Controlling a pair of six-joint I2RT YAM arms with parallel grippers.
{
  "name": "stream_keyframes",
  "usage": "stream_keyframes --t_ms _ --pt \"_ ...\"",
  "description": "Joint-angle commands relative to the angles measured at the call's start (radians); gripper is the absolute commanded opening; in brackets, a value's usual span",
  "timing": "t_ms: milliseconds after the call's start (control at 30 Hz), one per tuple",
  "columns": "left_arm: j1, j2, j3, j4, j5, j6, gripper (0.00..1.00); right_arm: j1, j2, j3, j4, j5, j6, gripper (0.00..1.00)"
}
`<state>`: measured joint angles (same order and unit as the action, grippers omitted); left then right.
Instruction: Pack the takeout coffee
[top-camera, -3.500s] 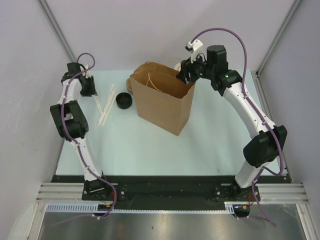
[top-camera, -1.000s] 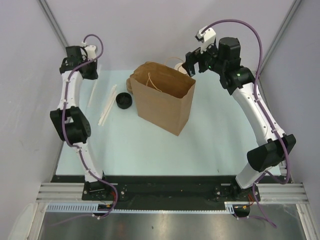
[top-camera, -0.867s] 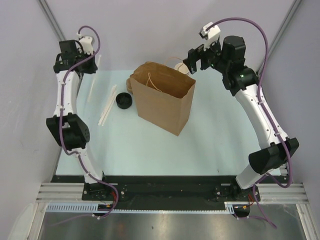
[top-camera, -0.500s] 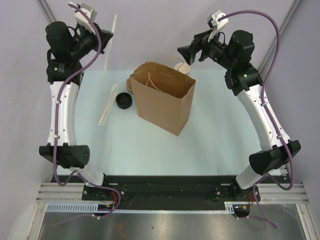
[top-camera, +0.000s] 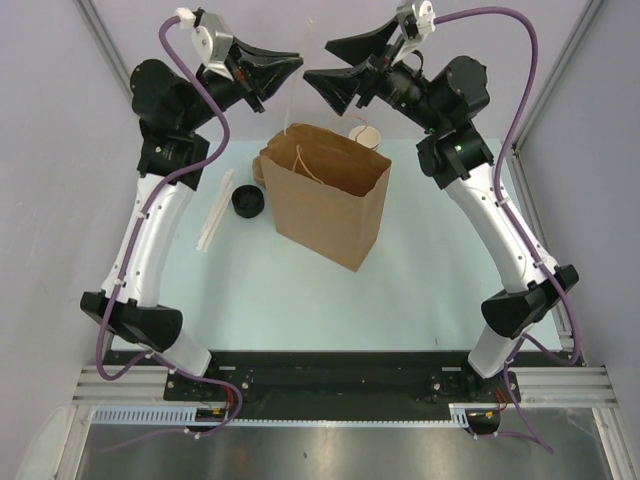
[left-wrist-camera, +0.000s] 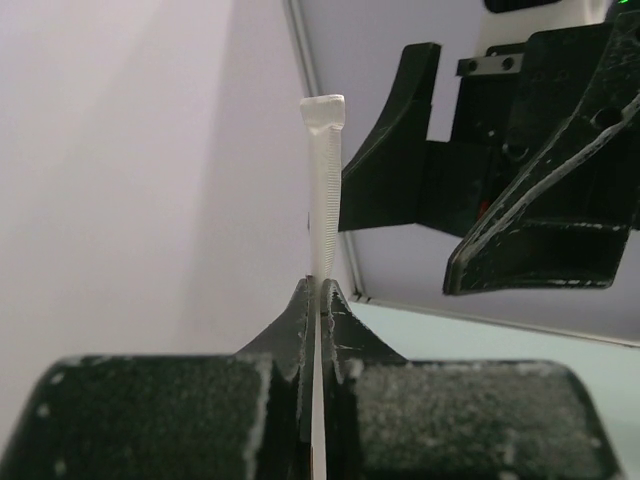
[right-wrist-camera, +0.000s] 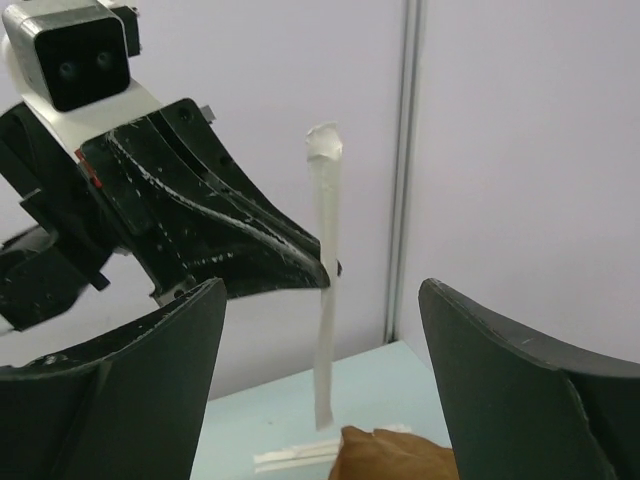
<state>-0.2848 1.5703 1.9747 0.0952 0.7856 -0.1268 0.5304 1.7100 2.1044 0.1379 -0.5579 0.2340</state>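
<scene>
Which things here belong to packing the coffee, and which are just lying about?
In the job: paper bag; wrapped straw pinched in the left gripper; right gripper, open beside it. Coffee cup visible behind the bag.
Lying about: loose black lid; spare straws.

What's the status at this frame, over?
Left gripper shut on wrapped straw, held high. Right gripper open, facing the straw. Takeout coffee in view behind the bag. Paper bag stands open below.

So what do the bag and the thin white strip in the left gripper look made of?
Bag: matte brown kraft paper, judging by its creased, folded walls. Strip: probably a thin white paper sleeve, perhaps a straw wrapper; fine crimped ribbing, flattened tip.
</scene>
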Motion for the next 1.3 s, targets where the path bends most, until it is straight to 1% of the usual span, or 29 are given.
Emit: stream_keyframes --t_ms 0,100,267,333,367,433,500,533,567,600,633,667,733,767,800,833,900,933,967,1000,1033,1067,1167,1200,1267 --pt "-0.034 -0.004 -0.019 0.124 0.052 -0.074 0.0 0.023 0.019 0.068 0.082 0.032 -0.008 0.82" --pt "-0.053 -0.01 -0.043 0.133 0.07 -0.076 0.0 0.023 0.026 0.071 0.069 0.064 -0.016 0.77" --pt "-0.065 -0.015 -0.083 0.156 0.083 -0.082 0.0 0.022 0.03 0.081 0.083 0.067 -0.007 0.71" --pt "-0.066 -0.015 -0.088 0.159 0.084 -0.079 0.0 0.022 0.034 0.091 0.081 0.082 0.005 0.64" --pt "-0.068 -0.013 -0.089 0.161 0.086 -0.079 0.0 0.02 0.037 0.095 0.077 0.091 0.013 0.58" --pt "-0.07 -0.013 -0.089 0.159 0.083 -0.079 0.0 0.016 0.046 0.104 0.075 0.092 0.033 0.51" --pt "-0.07 -0.013 -0.088 0.156 0.081 -0.077 0.0 0.016 0.048 0.106 0.072 0.085 0.036 0.32" --pt "-0.071 -0.012 -0.086 0.152 0.083 -0.076 0.0 0.016 0.048 0.109 0.068 0.084 0.034 0.21" --pt "-0.071 -0.013 -0.086 0.149 0.081 -0.07 0.0 0.017 0.049 0.112 0.06 0.084 0.033 0.0" --pt "-0.071 -0.013 -0.083 0.144 0.08 -0.065 0.02 0.017 0.051 0.114 0.054 0.082 0.03 0.0" --pt "-0.07 -0.016 -0.085 0.133 0.073 -0.062 0.06 0.017 0.051 0.115 0.051 0.079 0.027 0.0" --pt "-0.071 -0.019 -0.083 0.124 0.067 -0.05 0.23 0.017 0.053 0.117 0.051 0.079 0.024 0.0" --pt "-0.067 -0.027 -0.082 0.065 0.037 -0.025 0.43 0.016 0.051 0.121 0.045 0.076 0.005 0.0" --pt "-0.063 -0.041 -0.08 0.04 0.029 0.01 0.56 0.014 0.053 0.129 0.04 0.082 -0.007 0.0" --pt "-0.057 -0.049 -0.083 0.019 0.026 0.027 0.61 0.014 0.051 0.134 0.032 0.088 -0.027 0.0" --pt "-0.039 -0.056 -0.088 -0.02 0.017 0.042 0.68 0.014 0.05 0.14 0.013 0.095 -0.065 0.0" --pt "-0.01 -0.078 -0.088 -0.055 -0.002 0.062 0.74 0.017 0.053 0.169 -0.026 0.096 -0.122 0.0" --pt "0.033 -0.079 -0.089 -0.074 -0.003 0.056 0.82 0.019 0.053 0.178 -0.071 0.098 -0.146 0.0" --pt "0.053 -0.084 -0.085 -0.086 -0.002 0.047 0.87 0.014 0.054 0.183 -0.093 0.098 -0.185 0.0" --pt "0.074 -0.085 -0.079 -0.132 -0.003 0.047 0.91 0.013 0.054 0.187 -0.115 0.096 -0.202 0.0" --pt "0.111 -0.088 -0.077 -0.153 -0.008 0.058 0.97 0.011 0.056 0.19 -0.179 0.092 -0.223 0.0" --pt "0.127 -0.095 -0.077 -0.172 -0.008 0.067 1.0 0.011 0.06 0.195 -0.211 0.093 -0.26 0.0" --pt "0.164 -0.133 -0.109 -0.236 -0.028 0.119 0.99 0.01 0.068 0.198 -0.32 0.104 -0.321 0.0" --pt "0.173 -0.186 -0.178 -0.274 -0.049 0.171 1.0 0.01 0.072 0.198 -0.409 0.11 -0.353 0.0" --pt "0.173 -0.21 -0.236 -0.282 -0.06 0.208 0.99 0.01 0.085 0.204 -0.451 0.113 -0.373 0.0"
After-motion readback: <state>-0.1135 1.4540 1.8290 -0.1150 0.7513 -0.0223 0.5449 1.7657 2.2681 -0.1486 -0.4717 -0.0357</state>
